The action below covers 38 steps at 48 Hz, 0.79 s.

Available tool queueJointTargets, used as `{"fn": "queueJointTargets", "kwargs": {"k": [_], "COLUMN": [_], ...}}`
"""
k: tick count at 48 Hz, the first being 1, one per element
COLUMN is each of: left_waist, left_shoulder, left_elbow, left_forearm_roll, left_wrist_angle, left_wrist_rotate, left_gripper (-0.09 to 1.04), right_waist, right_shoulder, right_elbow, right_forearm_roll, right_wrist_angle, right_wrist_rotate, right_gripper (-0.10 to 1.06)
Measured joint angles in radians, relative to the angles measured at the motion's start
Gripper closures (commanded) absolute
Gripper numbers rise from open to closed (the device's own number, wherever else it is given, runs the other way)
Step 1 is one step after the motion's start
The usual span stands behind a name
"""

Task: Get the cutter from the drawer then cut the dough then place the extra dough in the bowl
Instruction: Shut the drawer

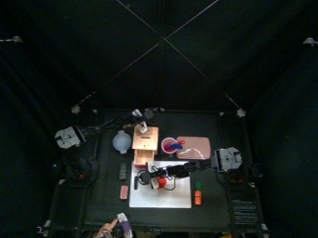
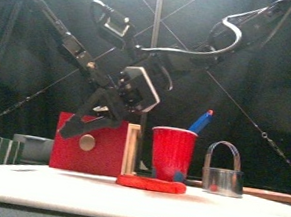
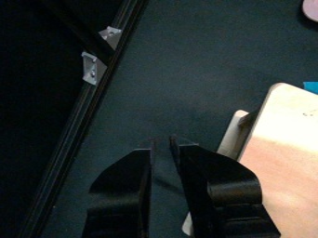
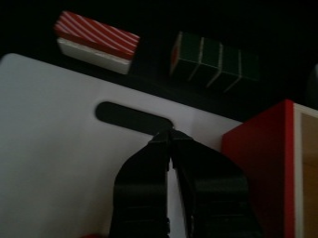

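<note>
Toy foods: a red-and-white striped block (image 4: 97, 39) and a dark green sushi roll (image 4: 214, 58) lay on the desk (image 3: 187, 74), just left of the white board (image 1: 168, 197).
Bowl: the blue-grey bowl (image 1: 121, 141) sat far back, just left of the wooden box (image 1: 145, 141).
Left hand: the left hand (image 3: 165, 149) was slightly open with nothing in it, up over bare desk beside the box.
Drawer: the box's red drawer front (image 2: 89, 146) faced the near side.
Dough: the flat red dough (image 2: 151, 183) lay on the board, near the box.
Right hand: the right hand (image 4: 168, 139) was closed tight and held nothing, up over the board's left end, by the drawer front.
Cup: the red cup (image 2: 172, 152) with a blue knife (image 2: 202, 120) stood right of the dough.
Cutter: the metal cutter (image 2: 224, 171) stood upright, right of the cup, with no hand on it.
Tray: the pink tray (image 1: 199, 146) lay far back, right of the box.
</note>
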Motion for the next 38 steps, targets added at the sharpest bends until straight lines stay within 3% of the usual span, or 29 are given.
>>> {"fn": "queueJointTargets", "kwargs": {"k": [23,33,38], "left_waist": [0.000,0.000,0.003], "left_shoulder": [0.012,0.012,0.012], "left_elbow": [0.011,0.011,0.011], "left_forearm_roll": [-0.002,-0.018,-0.034], "left_wrist_angle": [-0.049,-0.051,-0.055], "left_wrist_rotate": [-0.002,-0.003,-0.006], "left_gripper": [0.31,0.31,0.31], "right_waist": [-0.144,-0.196,-0.207], "right_shoulder": [0.021,0.044,0.051], "right_elbow": [-0.081,-0.127,-0.137], "right_forearm_roll": [-0.135,-0.209,-0.216], "right_wrist_angle": [0.101,0.109,0.110], "right_wrist_rotate": [0.006,0.002,0.012], "right_gripper": [0.73,0.73,0.73]}}
